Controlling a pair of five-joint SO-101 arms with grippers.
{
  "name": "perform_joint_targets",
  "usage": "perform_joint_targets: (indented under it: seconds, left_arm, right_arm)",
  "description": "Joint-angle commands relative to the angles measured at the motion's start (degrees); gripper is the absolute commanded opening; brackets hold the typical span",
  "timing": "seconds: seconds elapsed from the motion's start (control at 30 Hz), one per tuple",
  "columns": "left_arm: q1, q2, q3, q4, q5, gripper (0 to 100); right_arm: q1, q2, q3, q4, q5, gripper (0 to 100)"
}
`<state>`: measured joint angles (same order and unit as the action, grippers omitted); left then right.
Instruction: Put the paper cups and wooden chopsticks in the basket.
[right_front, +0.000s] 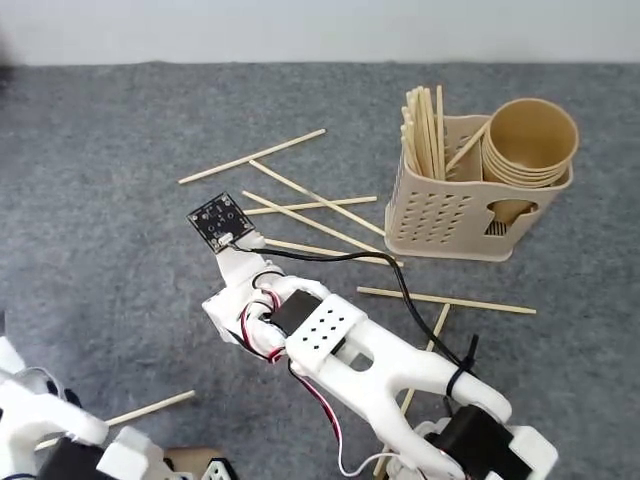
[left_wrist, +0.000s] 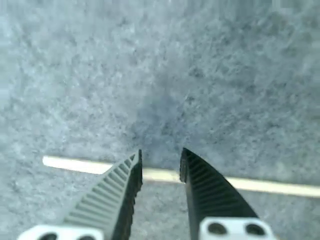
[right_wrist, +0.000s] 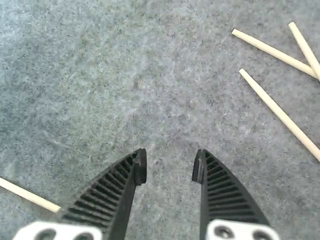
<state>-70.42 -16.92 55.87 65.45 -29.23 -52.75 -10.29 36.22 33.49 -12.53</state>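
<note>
Chopsticks (right_front: 252, 156) lie scattered beside basket (right_front: 445, 215) holding cups (right_front: 530, 140).

There is one basket (right_front: 450, 215), one stack of paper cups (right_front: 530, 135) nested too closely to count, one bundle of chopsticks (right_front: 425, 125) packed too tightly to number, and eight loose chopsticks (right_front: 252, 156) lying outside it.
</note>
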Motion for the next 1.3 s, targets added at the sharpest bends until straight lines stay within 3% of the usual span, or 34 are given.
perform_joint_targets:
  seconds: [0.0, 0.1, 0.2, 0.4, 0.5, 0.63, 1.27]
  left_arm:
    - [0.7, -1.23, -6.2, -0.79, 3.52, 13]
    - [0.62, -1.23, -9.27, -0.7, 7.56, 13]
    - [0.26, -1.32, -12.0, 3.96, 6.95, 13]
    - [-0.97, -0.88, -20.88, 25.76, -6.77, 13]
    - [-1.76, -0.88, -22.46, 29.63, -11.69, 12]
    - [-2.11, -0.79, -21.67, 28.13, -15.82, 1]
    - [-2.11, -0.79, 7.34, 1.41, -36.75, 1]
  right_arm:
    - [0.92, -3.12, -0.35, 0.22, -0.26, 17.2]
    - [0.92, -3.12, -0.35, 0.22, -0.26, 17.2]
    - [0.92, -3.12, -0.35, 0.22, -0.26, 17.2]
    - [0.92, -3.03, -0.35, 0.22, -0.26, 17.2]
    - [0.92, -3.03, -0.35, 0.22, -0.26, 17.2]
    - [0.92, -3.03, -0.26, 0.22, -0.26, 17.2]
    - [0.92, -3.03, -0.26, 0.4, -0.26, 17.2]
